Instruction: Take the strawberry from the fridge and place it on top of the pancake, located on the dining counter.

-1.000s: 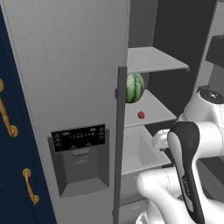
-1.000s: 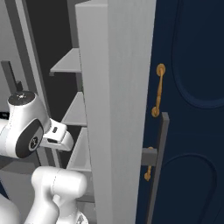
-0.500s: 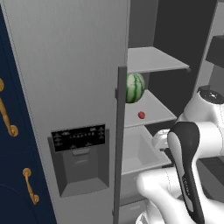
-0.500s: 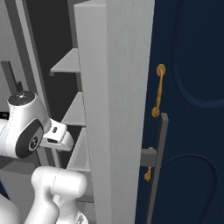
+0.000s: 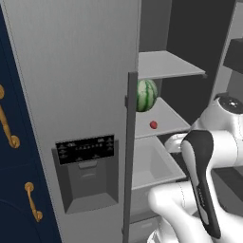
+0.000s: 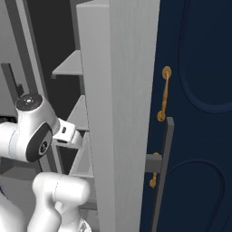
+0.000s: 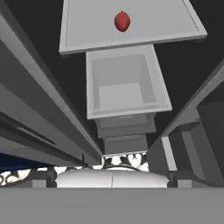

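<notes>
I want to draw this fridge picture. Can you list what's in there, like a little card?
fridge: grey, one door open
strawberry: tiny, red, on the middle shelf
watermelon: striped green, same shelf, behind the strawberry, apart from it
drawer: open grey bin below that shelf, looks empty
cabinet: navy, gold handles
gripper: closed, not holding anything

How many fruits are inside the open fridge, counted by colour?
Red: 1, the strawberry on the middle shelf.
Green striped: 1, the watermelon on the same shelf, farther back and to the left of the strawberry.
Total: 2 fruits.
</notes>
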